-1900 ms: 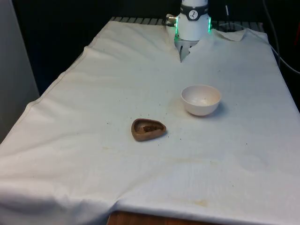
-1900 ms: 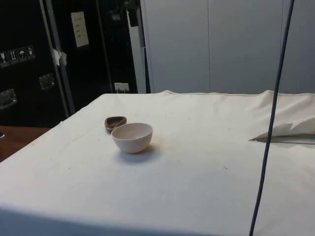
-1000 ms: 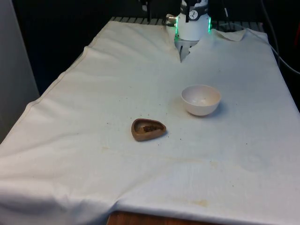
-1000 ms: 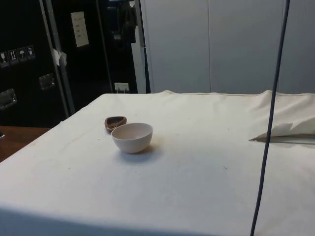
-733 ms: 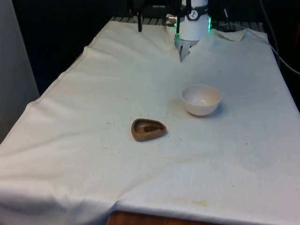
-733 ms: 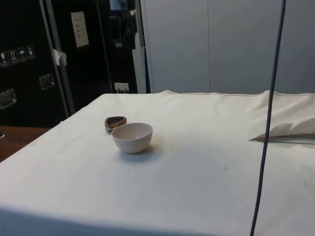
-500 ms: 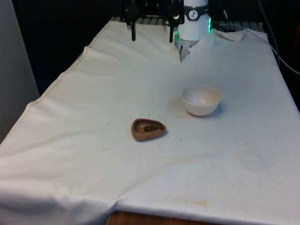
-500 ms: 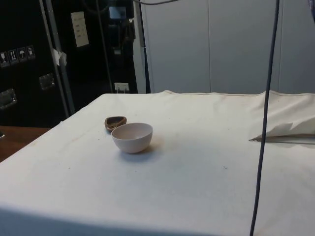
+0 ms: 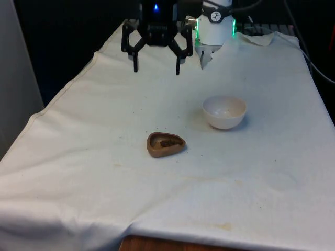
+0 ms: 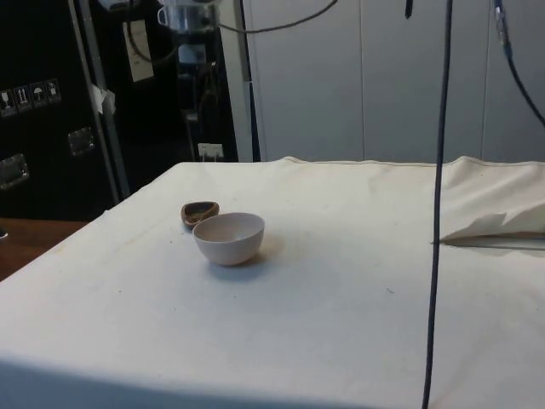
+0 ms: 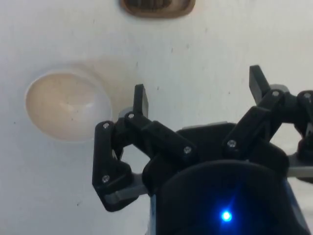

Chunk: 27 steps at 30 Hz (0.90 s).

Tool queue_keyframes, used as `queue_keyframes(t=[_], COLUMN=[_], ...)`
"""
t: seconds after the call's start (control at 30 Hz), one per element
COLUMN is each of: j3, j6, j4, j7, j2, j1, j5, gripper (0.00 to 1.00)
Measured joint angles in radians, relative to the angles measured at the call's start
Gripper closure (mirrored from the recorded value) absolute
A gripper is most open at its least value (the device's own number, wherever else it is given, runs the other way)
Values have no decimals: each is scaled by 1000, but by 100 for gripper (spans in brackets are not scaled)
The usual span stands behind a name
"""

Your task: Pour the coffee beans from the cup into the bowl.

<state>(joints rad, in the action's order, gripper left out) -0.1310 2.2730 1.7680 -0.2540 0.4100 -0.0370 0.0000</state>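
Observation:
A small brown wooden cup [image 9: 165, 144] with dark coffee beans inside lies on the white cloth near the table's middle; I also see the cup [image 10: 200, 212] in the side view and the cup [image 11: 157, 7] in the wrist view. A white bowl [image 9: 224, 111] stands to the front view's right of it and a little farther back; the side view shows this bowl [image 10: 228, 238] as empty, and the wrist view shows the bowl [image 11: 67, 105] too. My gripper [image 9: 156, 67] hangs open, high above the far part of the table, well behind the cup. Nothing sits between its fingers [image 11: 141, 102].
The white cloth [image 9: 78, 157] covers the table, with a fold at the near edge. A dark cable [image 10: 438, 204] hangs down in the side view's right part. Small dark specks [image 9: 162, 127] dot the cloth near the cup.
The gripper has come down into the front view and moved towards the front view's left and nearer the cup. Cup and bowl have stayed put.

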Motion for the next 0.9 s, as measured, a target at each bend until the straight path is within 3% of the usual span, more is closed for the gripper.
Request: queue_keyframes(t=[0.27, 0.63, 0.9], j3=[-16, -34, -44], j6=[10, 46, 69], j4=[-111, -143, -159], j7=[-22, -56, -127], j2=[127, 199, 236], j1=[-2, -8, -15], j5=[0, 26, 100], gripper=[0, 0, 0])
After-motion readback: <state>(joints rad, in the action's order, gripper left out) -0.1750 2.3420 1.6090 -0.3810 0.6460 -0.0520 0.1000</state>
